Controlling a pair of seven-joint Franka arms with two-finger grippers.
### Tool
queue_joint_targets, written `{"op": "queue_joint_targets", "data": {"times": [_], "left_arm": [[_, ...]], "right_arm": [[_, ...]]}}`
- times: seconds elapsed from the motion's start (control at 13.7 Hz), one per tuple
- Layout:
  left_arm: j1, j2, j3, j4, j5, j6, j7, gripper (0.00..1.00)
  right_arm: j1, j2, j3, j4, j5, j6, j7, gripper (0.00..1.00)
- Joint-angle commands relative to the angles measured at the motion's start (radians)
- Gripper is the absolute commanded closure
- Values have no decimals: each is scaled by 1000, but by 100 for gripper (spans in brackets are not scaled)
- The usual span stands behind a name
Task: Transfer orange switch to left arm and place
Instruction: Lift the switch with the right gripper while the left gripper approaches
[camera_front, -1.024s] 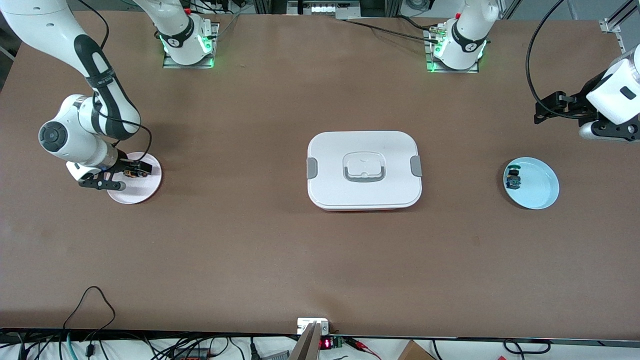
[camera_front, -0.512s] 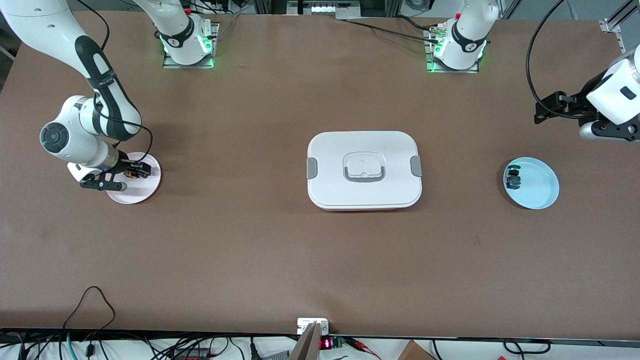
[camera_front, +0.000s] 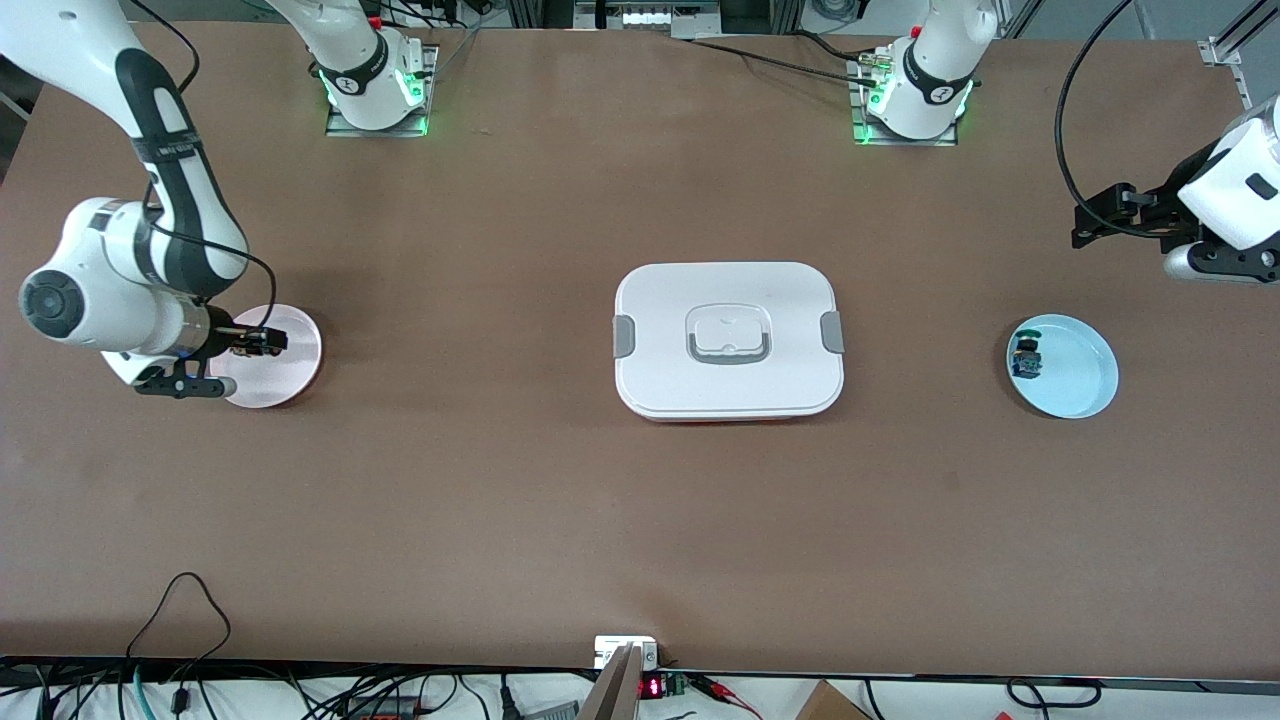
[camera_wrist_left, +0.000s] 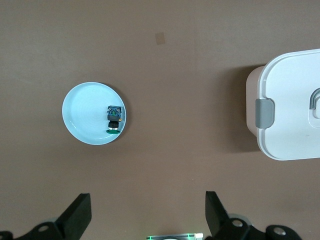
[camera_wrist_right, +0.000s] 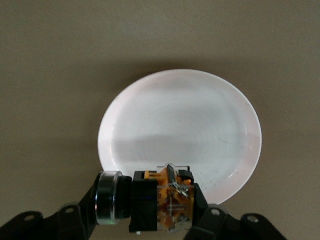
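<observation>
The right gripper (camera_front: 262, 342) is hanging over the pink plate (camera_front: 285, 375) at the right arm's end of the desk (camera_front: 640, 500), its fingers clamped together on the orange switch (camera_wrist_right: 162, 200). The right wrist view is showing the switch lifted clear of the plate, with its black body and orange base pinched between the fingers and the round button end against the left finger. On the front view's clock face the plate is sitting at about nine o'clock from the box (camera_front: 729, 340).

The box is resting closed at the middle of the desk, grey clips on both short sides and the recessed handle in its lid.

At about three o'clock from the box, toward the left arm's end, a light blue plate (camera_front: 1075, 375) is holding a small switch with a blue base and green top (camera_front: 1025, 358), lying near the rim that faces the box.

The left gripper (camera_wrist_left: 147, 215) is waiting in the air over bare desk near that blue plate, its fingers standing wide apart and holding nothing.
</observation>
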Motion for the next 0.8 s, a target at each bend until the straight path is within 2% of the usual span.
{"op": "queue_joint_targets", "data": {"times": [0.0,0.22,0.44,0.59,0.66,0.73], "left_arm": [[9,-8,0,-9,-21,4,-1,0],[32,6,1,11,-27,-16,-3,0],[44,13,-2,51,-33,-28,-3,0],[38,35,-10,54,-3,-25,-3,0],[27,47,-14,68,66,-23,-3,0],[15,62,-14,84,95,-23,0,0]], "right_arm": [[-4,-45,51,89,8,-118,-33,83],[5,-93,129,187,13,-200,-199,84],[36,-126,203,278,20,-315,-218,83],[42,-148,255,361,194,-410,-215,84],[54,-153,257,401,273,-442,-220,84],[73,-165,257,413,295,-442,-226,84]]}}
